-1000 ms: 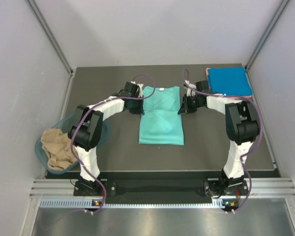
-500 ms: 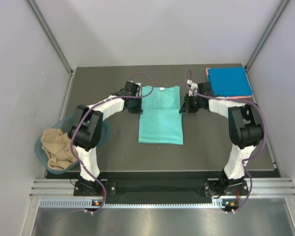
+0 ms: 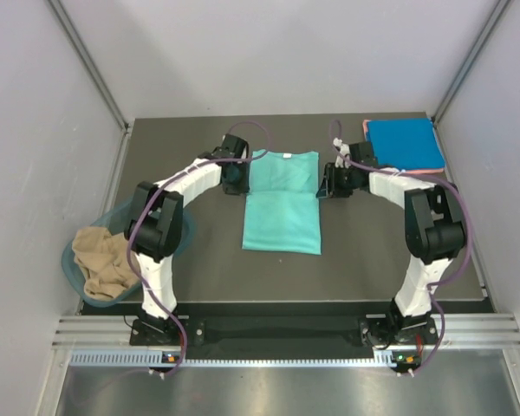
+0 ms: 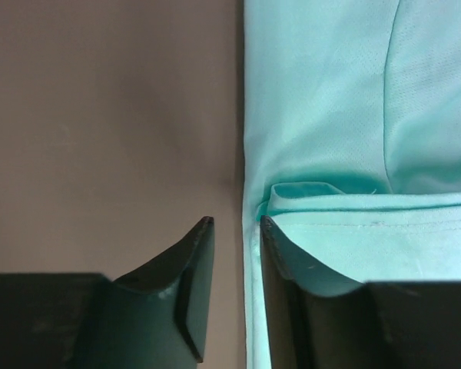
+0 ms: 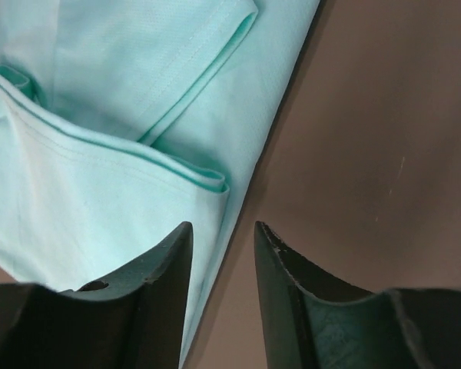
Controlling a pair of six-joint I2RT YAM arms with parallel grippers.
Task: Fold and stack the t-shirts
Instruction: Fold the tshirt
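A teal-green t-shirt [image 3: 282, 204] lies flat mid-table, folded into a narrow rectangle with one layer doubled over itself. My left gripper [image 3: 244, 178] sits low at its left edge, open. In the left wrist view the jaws [image 4: 236, 223] stand apart, with the shirt's [image 4: 330, 115] edge running between them, untouched. My right gripper [image 3: 321, 184] is at the right edge, open too. Its jaws [image 5: 223, 227] straddle the cloth's [image 5: 100, 192] border, one finger over the shirt and one over bare table. A folded bright blue t-shirt [image 3: 405, 144] lies at the back right.
A translucent teal tub [image 3: 72, 276] at the left front holds a crumpled tan t-shirt [image 3: 102, 260]. A pink sliver [image 3: 366, 128] shows under the blue shirt. Grey walls close in the dark table [image 3: 373, 251] on three sides.
Both grippers have gone from shut to open, letting go of the teal shirt's side edges. The folded layer has moved back and now lies flat.
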